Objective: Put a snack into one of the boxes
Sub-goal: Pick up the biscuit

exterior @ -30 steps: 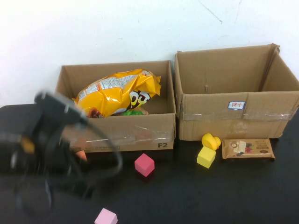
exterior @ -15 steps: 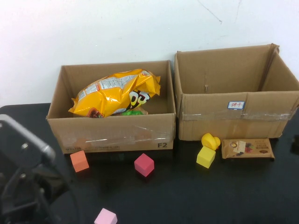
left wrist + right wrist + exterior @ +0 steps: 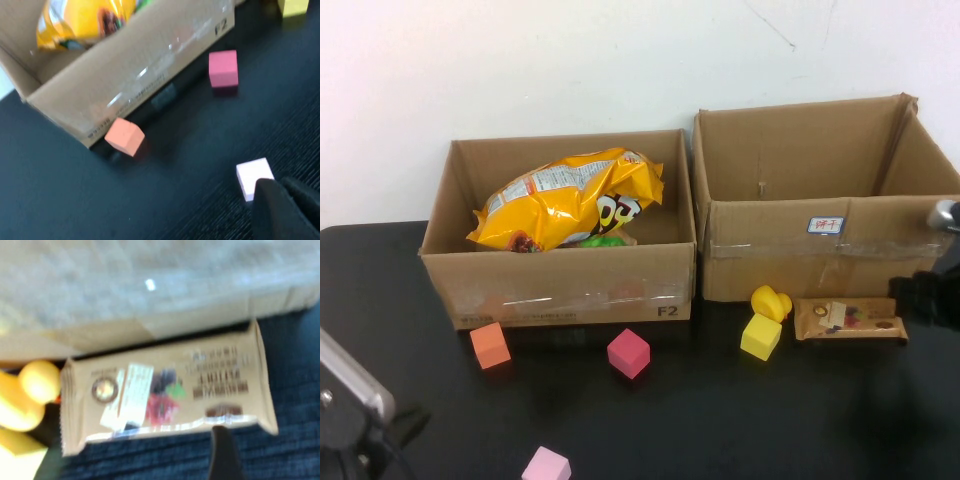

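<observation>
Two cardboard boxes are sitting on the black counter (image 3: 720, 420): the left box (image 3: 570, 285) is holding an orange chip bag (image 3: 570, 200); the right box (image 3: 825, 255) is standing beside it. The tan snack bar (image 3: 850, 320) is lying in front of the right box, just beside a yellow duck (image 3: 770, 300). The right pincer (image 3: 932, 295) is hovering near the bar, the left pincer (image 3: 350, 440) is sitting at the near-left corner; both are empty and the left one is shut, but I cannot tell whether the right one is open or closed

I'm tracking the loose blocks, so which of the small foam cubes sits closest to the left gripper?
The pale pink foam cube, lying well below the left gripper; the orange, magenta and yellow cubes lie farther off.
</observation>
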`<state>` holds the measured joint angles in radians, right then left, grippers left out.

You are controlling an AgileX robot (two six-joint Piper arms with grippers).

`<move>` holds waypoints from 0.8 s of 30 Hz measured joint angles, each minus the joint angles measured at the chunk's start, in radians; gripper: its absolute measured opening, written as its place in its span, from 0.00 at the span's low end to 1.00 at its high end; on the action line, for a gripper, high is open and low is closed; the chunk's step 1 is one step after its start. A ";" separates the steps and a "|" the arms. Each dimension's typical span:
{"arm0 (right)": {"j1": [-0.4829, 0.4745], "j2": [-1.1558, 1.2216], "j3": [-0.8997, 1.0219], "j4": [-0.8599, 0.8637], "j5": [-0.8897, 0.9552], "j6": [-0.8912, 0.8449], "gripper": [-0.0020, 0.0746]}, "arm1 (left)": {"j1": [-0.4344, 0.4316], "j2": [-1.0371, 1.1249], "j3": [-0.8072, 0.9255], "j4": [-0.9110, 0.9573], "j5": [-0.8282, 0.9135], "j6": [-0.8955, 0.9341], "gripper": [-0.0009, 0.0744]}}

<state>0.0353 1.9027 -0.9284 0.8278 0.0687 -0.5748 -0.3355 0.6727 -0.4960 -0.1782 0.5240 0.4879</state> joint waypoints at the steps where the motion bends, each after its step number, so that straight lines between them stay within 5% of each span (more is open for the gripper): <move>1: 0.000 0.013 -0.013 0.000 -0.002 -0.010 0.54 | 0.000 0.000 0.014 0.002 -0.018 0.000 0.01; 24: -0.002 0.228 -0.197 -0.028 0.150 -0.245 0.54 | 0.000 -0.001 0.054 0.055 -0.127 0.002 0.01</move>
<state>0.0338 2.1302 -1.1258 0.8003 0.2187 -0.8198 -0.3355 0.6712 -0.4421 -0.1236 0.3968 0.4901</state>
